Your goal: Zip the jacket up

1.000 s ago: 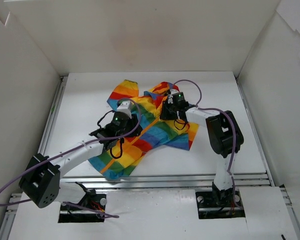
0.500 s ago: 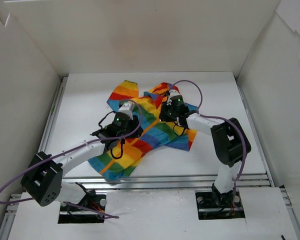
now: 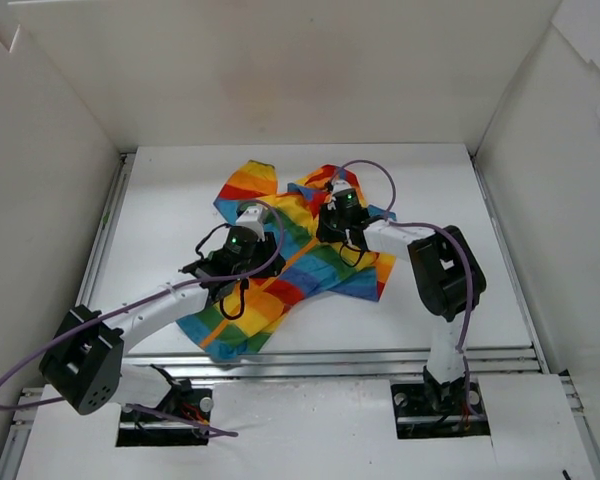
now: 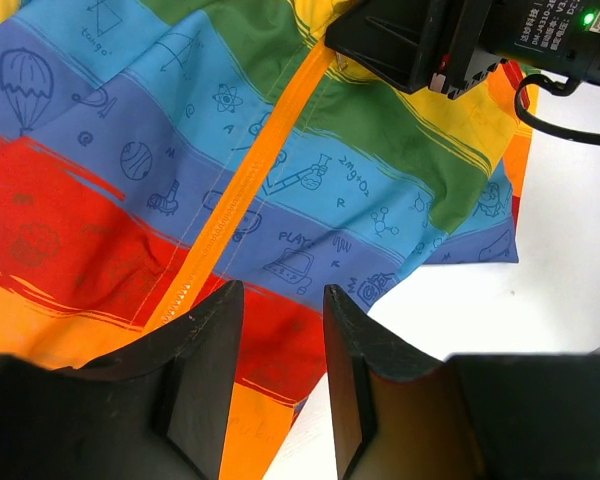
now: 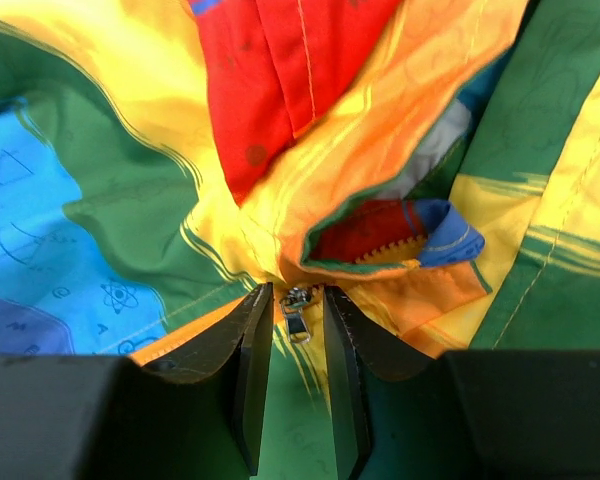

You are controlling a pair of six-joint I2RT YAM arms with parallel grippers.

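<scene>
Work surface: a flat white table (image 3: 440, 190) enclosed by plain white walls (image 3: 280, 70) at the back and both sides. Metal rails (image 3: 360, 357) run along the table's near edge.

The jacket (image 3: 300, 275) lies spread at mid-table, its orange zipper band (image 4: 245, 190) running diagonally from near-left to far-right.

Left gripper (image 4: 280, 300): jaws partly open, raised over the near part of the jacket beside the zipper band, with flat red fabric visible between the fingers and nothing clamped.

Right gripper (image 5: 298, 295): jaws narrowly open at the far end of the zipper. The zipper pull (image 5: 298, 312) sits between the fingertips, a slight gap on each side.
</scene>
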